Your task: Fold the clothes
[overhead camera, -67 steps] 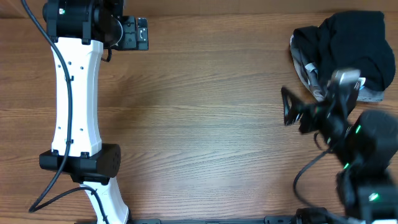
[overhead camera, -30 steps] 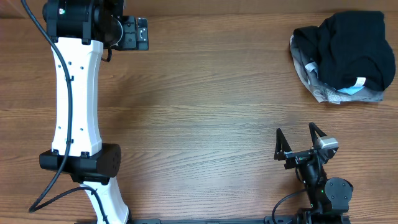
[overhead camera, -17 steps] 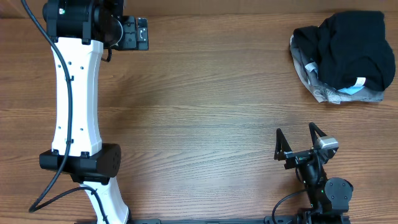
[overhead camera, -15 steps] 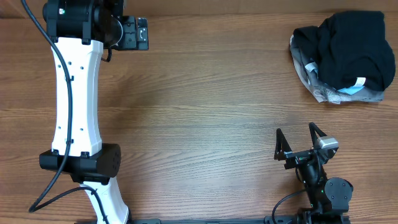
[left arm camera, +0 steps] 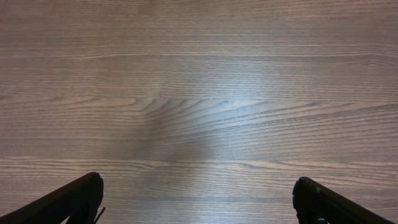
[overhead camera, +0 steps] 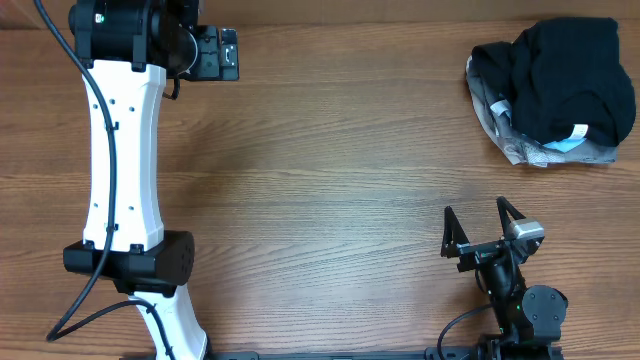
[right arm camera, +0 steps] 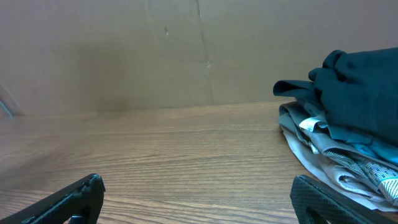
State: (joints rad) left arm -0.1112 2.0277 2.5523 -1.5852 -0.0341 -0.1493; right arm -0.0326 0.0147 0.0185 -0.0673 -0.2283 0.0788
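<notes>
- The black T-shirt [overhead camera: 570, 70] lies bunched, with no clear long axis, on top of other garments [overhead camera: 525, 150] at the table's [overhead camera: 330, 180] 2 o'clock corner.
- Right gripper [overhead camera: 474, 208]: jaws wide, empty. The shirt lies at its 1 o'clock, and this is the nearer arm.
- Left gripper [left arm camera: 198, 182]: jaws wide, empty, well apart at 10 o'clock.

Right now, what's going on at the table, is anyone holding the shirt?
Nobody is holding it. The black T-shirt lies crumpled on top of the grey and light-blue garments in the table's far right corner, not yet folded. The right gripper sits open and empty near the front edge, apart from the pile. The left gripper is open over bare wood on the far left.
</notes>
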